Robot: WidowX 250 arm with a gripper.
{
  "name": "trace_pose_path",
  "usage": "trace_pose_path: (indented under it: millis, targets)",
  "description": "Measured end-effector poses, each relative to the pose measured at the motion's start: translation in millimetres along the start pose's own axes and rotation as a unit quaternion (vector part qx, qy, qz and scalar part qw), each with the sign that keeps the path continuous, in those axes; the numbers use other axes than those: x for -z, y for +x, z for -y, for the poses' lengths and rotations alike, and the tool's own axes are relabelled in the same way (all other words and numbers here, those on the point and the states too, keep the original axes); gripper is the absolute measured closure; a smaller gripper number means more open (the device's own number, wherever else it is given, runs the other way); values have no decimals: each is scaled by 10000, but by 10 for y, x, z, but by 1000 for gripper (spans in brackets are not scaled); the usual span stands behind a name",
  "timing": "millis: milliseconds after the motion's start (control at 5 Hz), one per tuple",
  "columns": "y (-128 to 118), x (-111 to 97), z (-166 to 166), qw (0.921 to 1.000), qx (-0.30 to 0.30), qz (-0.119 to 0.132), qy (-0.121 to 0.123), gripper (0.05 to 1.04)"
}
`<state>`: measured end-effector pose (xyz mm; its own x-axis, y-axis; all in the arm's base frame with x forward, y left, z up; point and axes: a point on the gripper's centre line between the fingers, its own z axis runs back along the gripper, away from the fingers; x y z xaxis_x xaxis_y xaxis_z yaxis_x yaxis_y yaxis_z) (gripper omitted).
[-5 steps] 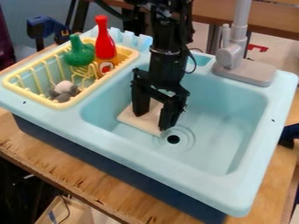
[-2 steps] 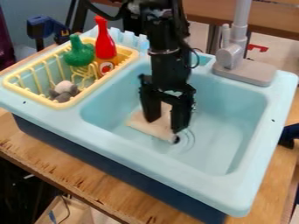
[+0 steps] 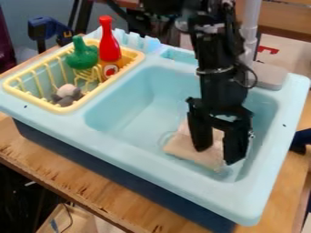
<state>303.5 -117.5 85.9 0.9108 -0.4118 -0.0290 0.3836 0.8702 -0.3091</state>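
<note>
- Gripper [image 3: 217, 156] down inside sink basin [image 3: 129, 116], toward the basin's end away from the rack; fingers wide apart, tips at the beige cloth.
- Beige cloth [image 3: 184, 148] flat on the basin floor, under and between the fingers, partly hidden by them.
- Yellow rack [image 3: 37, 101] beside the basin, set in the sink's light-blue top.
- Red bottle [image 3: 109, 46] upright in the rack, at the side near the basin.
- Green toy [image 3: 82, 57] in the rack, just beside the bottle, farther from the basin.
- Gray-and-white item [image 3: 67, 93] in the rack's near end, apart from the bottle.
- Gray faucet [image 3: 269, 75] on the top behind the basin, partly behind the arm.
- Wooden table [image 3: 91, 189] below the basin.
</note>
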Motion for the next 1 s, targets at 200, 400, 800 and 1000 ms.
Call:
trace_pose_path:
  millis: [200, 400, 800, 1000]
  targets:
    - [6, 40, 85, 10000, 38, -53, -28, 84]
    - [-1, 21, 90, 10000, -65, 27, -5, 84]
    - [17, -340, -41, 9959, -437, 163, 773, 84]
    - [-37, -642, -96, 9903, -594, 42, 1253, 84]
